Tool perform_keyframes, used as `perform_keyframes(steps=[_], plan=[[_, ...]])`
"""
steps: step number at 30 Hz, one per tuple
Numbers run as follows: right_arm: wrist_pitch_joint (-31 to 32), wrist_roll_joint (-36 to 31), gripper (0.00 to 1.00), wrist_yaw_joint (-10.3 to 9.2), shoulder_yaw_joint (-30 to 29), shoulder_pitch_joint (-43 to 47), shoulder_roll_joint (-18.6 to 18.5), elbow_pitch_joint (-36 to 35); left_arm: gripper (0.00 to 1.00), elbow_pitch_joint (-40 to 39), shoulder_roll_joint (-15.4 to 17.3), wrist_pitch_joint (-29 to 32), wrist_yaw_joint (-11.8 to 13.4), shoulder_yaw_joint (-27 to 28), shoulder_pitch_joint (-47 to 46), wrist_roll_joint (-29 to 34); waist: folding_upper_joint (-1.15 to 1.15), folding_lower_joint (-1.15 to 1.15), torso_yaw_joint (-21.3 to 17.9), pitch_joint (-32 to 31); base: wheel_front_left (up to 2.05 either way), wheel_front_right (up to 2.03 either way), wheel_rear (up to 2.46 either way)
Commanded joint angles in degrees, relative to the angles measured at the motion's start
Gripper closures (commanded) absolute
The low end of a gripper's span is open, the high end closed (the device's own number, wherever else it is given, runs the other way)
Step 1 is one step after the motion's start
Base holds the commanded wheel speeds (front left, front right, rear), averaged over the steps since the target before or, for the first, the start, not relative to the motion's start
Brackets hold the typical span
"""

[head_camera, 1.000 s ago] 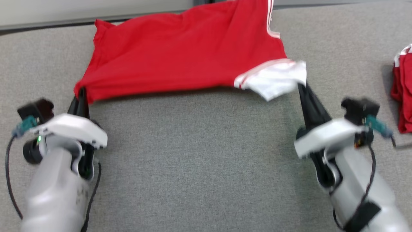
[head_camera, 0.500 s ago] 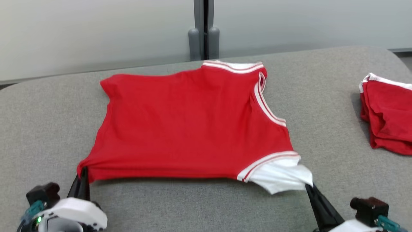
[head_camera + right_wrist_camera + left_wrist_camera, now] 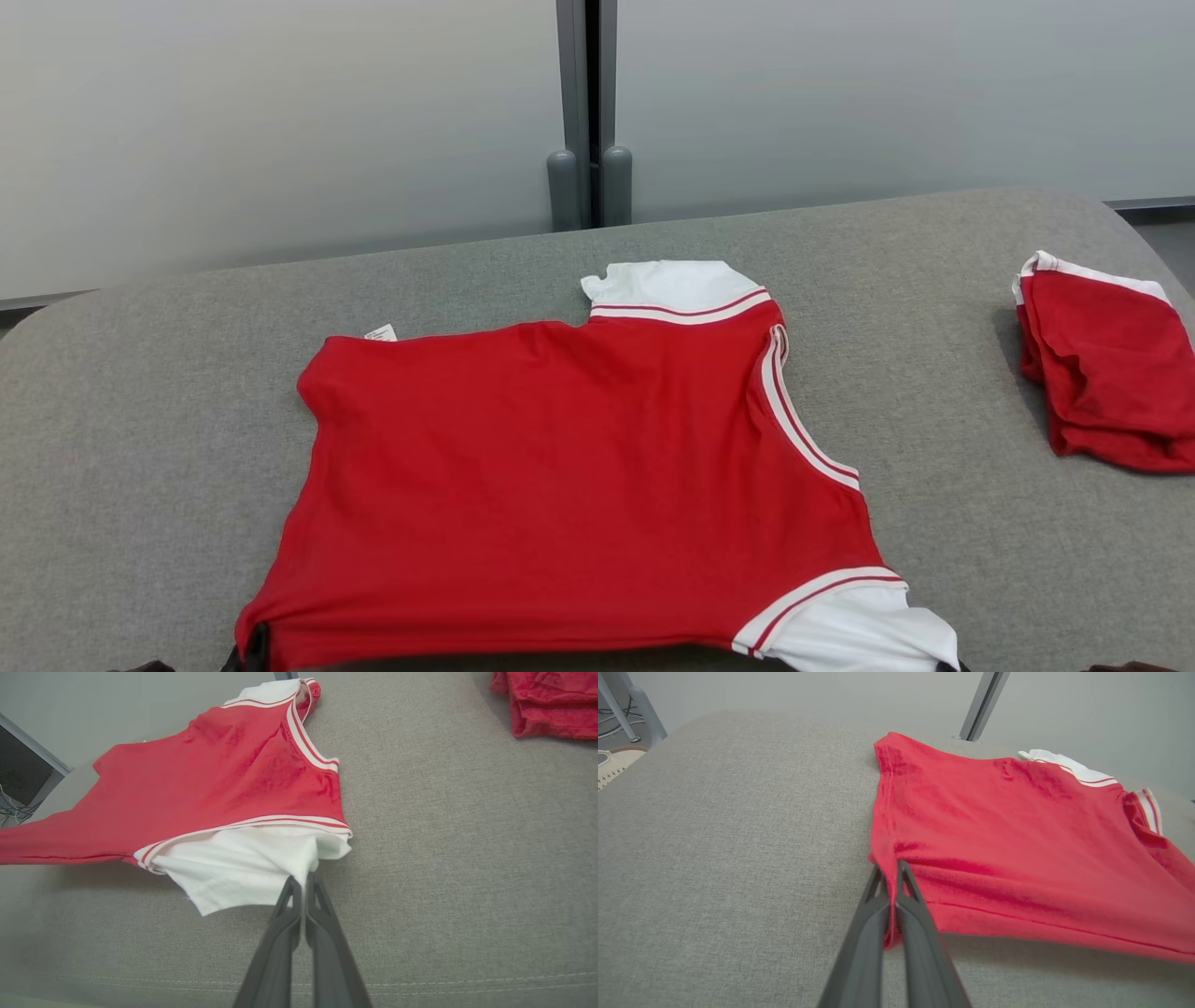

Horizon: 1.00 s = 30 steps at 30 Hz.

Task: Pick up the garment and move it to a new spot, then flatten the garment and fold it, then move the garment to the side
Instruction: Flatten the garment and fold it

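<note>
Even, soft light (sharp frames, faint shadows)

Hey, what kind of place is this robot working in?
Likely a lab or office test space: a grey fabric-covered table, pale partition panels joined by a metal post, cables on the floor.

- I see the garment (image 3: 560, 485), a red shirt with white sleeves and red-and-white striped trim, spread mostly flat in the middle of the grey fabric surface (image 3: 140, 448).
- Its 2 sleeves are on the right: the far sleeve (image 3: 667, 285) lies flat, and the near sleeve (image 3: 859, 635) is drawn out towards me.
- The near edge is taut and slightly raised, with shadow beneath it.
- A small white tag (image 3: 380, 332) pokes out at the far left corner.
</note>
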Motion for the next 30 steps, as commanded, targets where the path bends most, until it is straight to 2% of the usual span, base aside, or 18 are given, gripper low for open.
perform_keyframes(steps=[1, 6, 12, 18, 30], plan=[[0.84, -0.13, 1.00, -0.14, -0.70, 0.62, 0.13, -1.26, 1.00, -1.74, 0.60, 0.97, 0.76, 0.25, 1.25, 0.29, 0.00, 0.00, 0.05, -0.13, 0.00, 0.00, 0.00], [3.00, -0.49, 1.00, -0.14, -1.25, 1.18, 1.17, -3.48, 1.00, -6.36, 1.36, 6.34, 2.14, -0.48, 3.42, -0.31, 0.00, 0.00, 0.40, -0.21, 0.00, 0.00, 0.00], [1.58, -0.22, 1.00, -0.14, -0.53, -3.08, 1.21, -0.79, 1.00, -5.03, 2.49, 10.97, 1.13, -1.97, 0.37, -1.39, 0.00, 0.00, 0.76, 1.81, 0.00, 0.00, 0.00], [-0.96, 0.62, 1.00, -0.13, 1.36, -11.93, -0.57, 6.35, 1.00, 0.09, 2.51, 14.41, -0.91, -2.17, -6.03, -4.91, 0.00, 0.00, 1.38, 5.81, 0.00, 0.00, 0.00], [-8.19, 3.63, 1.00, -0.09, 8.01, -32.75, -3.83, 23.03, 1.00, 10.54, 2.27, 13.40, -5.09, -0.78, -20.30, -9.38, 0.00, 0.00, 2.47, 12.86, 0.00, 0.00, 0.00]])
